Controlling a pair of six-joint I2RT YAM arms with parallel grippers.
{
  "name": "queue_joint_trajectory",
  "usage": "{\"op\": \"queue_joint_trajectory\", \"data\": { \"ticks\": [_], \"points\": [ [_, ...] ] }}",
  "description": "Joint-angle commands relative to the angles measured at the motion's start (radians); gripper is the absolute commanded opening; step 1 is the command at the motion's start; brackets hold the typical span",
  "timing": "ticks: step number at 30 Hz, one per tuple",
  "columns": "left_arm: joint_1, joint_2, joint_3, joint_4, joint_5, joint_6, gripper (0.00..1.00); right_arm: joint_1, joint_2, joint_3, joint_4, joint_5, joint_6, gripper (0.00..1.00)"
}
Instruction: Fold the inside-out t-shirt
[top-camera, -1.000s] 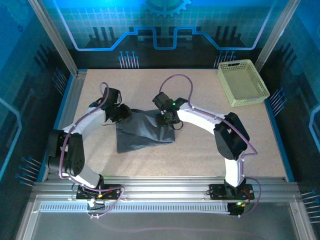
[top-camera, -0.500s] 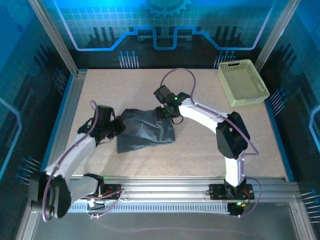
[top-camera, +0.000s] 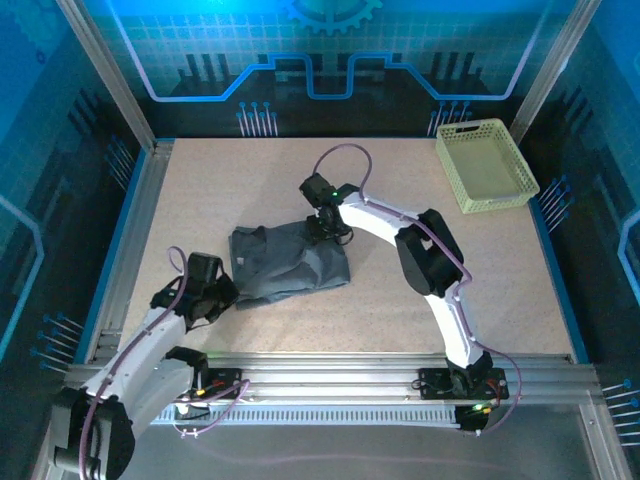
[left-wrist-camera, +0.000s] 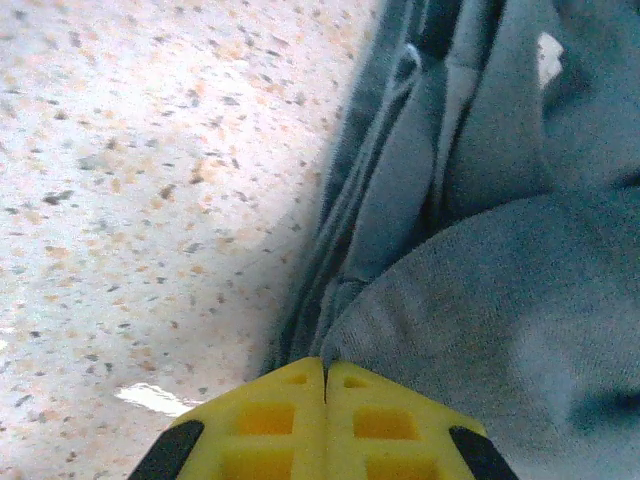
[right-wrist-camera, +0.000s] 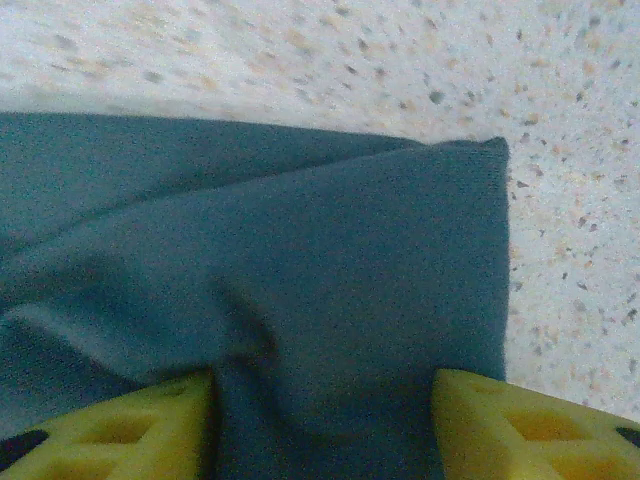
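**Cloth between spread right jaws: take the corner deep, then fold**

The shirt lies as a rumpled, partly folded bundle on the table, well apart from the basket and nearer the arm bases than it.

The right gripper sits over the shirt corner that points toward the basket. Its jaws are spread, with a flat, squared-off corner of cloth lying between them. The step in hand looks like taking this corner for the next fold. To do it well, the jaws should likely come low enough to catch every layer, since a crease runs just inside the corner and a shallow bite could lift only the top ply. Biting a little in from the edge should keep the corner from slipping out as it is carried.

The left gripper is at the shirt edge farthest from the basket, jaws pressed together with no cloth seen between them. The bunched pleats just ahead of it may drag, so the pull should be slow and low.
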Motion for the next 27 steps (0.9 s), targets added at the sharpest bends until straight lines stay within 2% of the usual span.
{"op": "queue_joint_trajectory", "data": {
  "ticks": [1,5,10,12,13,14,18,21,23,27],
  "points": [
    [0.0,-0.062,-0.04,-0.093,-0.069,-0.068,0.0,-0.032,0.044,0.027,-0.019,0.017,0.003,0.56],
    [0.0,-0.13,-0.075,-0.137,-0.076,-0.098,0.0,-0.065,0.053,0.022,-0.017,0.038,0.025,0.54],
    [-0.001,-0.132,-0.102,-0.118,-0.002,-0.121,0.03,-0.087,-0.008,-0.025,-0.001,0.044,0.019,0.54],
    [-0.002,-0.128,-0.092,-0.122,0.015,-0.109,0.14,-0.08,-0.059,-0.057,0.02,0.04,-0.003,0.55],
    [0.0,-0.131,-0.075,-0.133,0.015,-0.095,0.28,-0.076,-0.089,-0.071,0.027,0.035,-0.018,0.56],
    [0.0,-0.132,-0.044,-0.159,-0.002,-0.078,0.34,-0.07,-0.119,-0.084,0.03,0.03,-0.031,0.57],
    [0.006,-0.106,0.135,-0.198,-0.09,0.018,0.49,-0.036,-0.209,-0.115,0.032,0.028,-0.084,0.6],
    [0.039,0.067,0.306,-0.155,-0.09,0.087,0.59,-0.015,-0.253,-0.133,0.027,0.03,-0.087,0.62],
    [0.042,0.244,0.429,-0.115,-0.082,0.124,0.65,-0.005,-0.284,-0.161,0.034,0.034,-0.076,0.63],
    [0.049,0.561,0.637,-0.093,-0.074,0.143,0.67,0.015,-0.342,-0.227,0.053,0.049,-0.059,0.63]
  ]
}}
